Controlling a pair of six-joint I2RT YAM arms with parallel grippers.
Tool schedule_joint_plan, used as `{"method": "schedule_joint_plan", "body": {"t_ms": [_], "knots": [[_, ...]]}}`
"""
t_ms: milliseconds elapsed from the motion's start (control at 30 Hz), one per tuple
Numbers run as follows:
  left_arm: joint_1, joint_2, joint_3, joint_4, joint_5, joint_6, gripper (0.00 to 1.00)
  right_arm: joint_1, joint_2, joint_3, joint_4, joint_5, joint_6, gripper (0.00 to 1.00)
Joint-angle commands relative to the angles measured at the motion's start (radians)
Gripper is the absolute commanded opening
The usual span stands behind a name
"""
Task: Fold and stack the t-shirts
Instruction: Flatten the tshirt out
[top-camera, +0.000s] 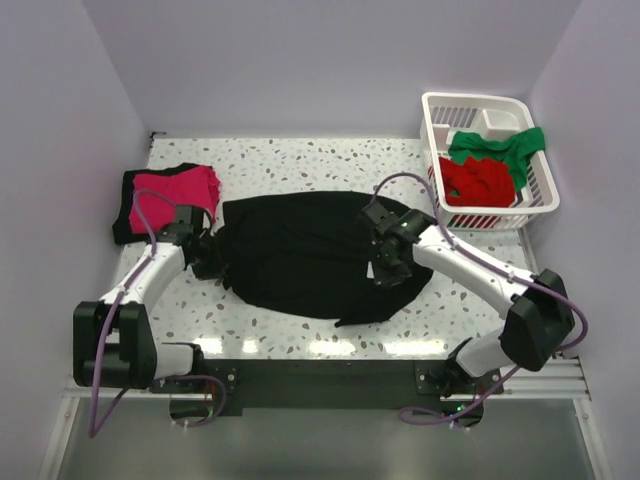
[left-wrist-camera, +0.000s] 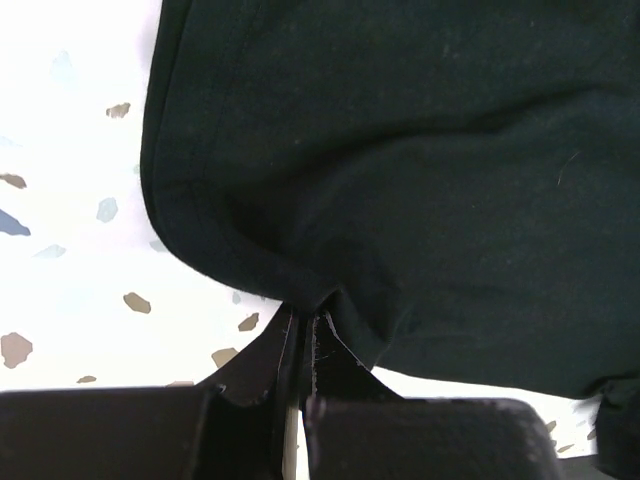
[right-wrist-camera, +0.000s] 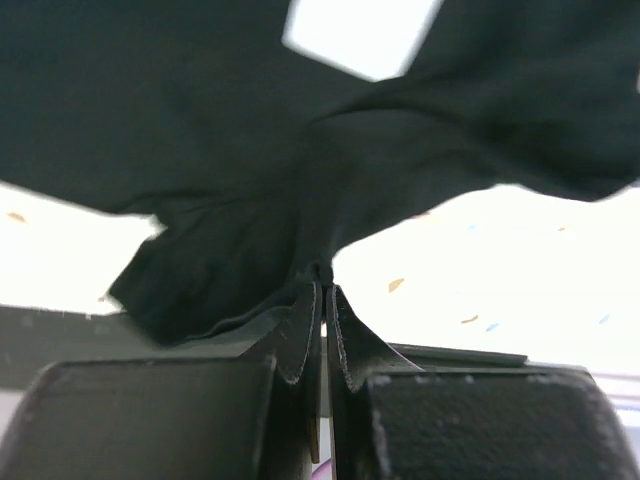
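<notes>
left gripper (left-wrist-camera: 300, 318) and right gripper (right-wrist-camera: 322, 288) are each clamped on a bunched edge of the black t-shirt (top-camera: 295, 255), which lies spread across the worktop (top-camera: 300, 160). judged step: folding this shirt; the next move calls for both ends lifted level and carried together. no brand, label or writing legible.

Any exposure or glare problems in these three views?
Top external: even light, but glare patches on the table at its near edge, and the black t-shirt reads almost featureless. Left wrist: table blown out white, shirt weave visible. Right wrist: backlit, shirt nearly silhouetted, table washed out.
</notes>
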Motion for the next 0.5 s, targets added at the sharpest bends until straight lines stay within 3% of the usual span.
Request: {"method": "schedule_joint_plan", "body": {"t_ms": [0,200,333,467], "knots": [[0.006,0.001,0.065,0.025,0.001,0.036,0.0,-0.118,-0.098,0.003,-0.04,0.044,-0.015,0.0],[0.006,-0.001,0.209,0.044,0.012,-0.017,0.0,-0.268,-0.076,0.228,-0.092,0.048,-0.087,0.0],[0.006,0.074,0.48,0.047,0.027,-0.053,0.0,-0.348,0.037,0.53,-0.15,0.073,-0.136,0.0],[0.006,0.113,0.733,0.047,0.047,-0.111,0.0,-0.409,0.164,1.007,-0.253,0.074,-0.164,0.0]]}}
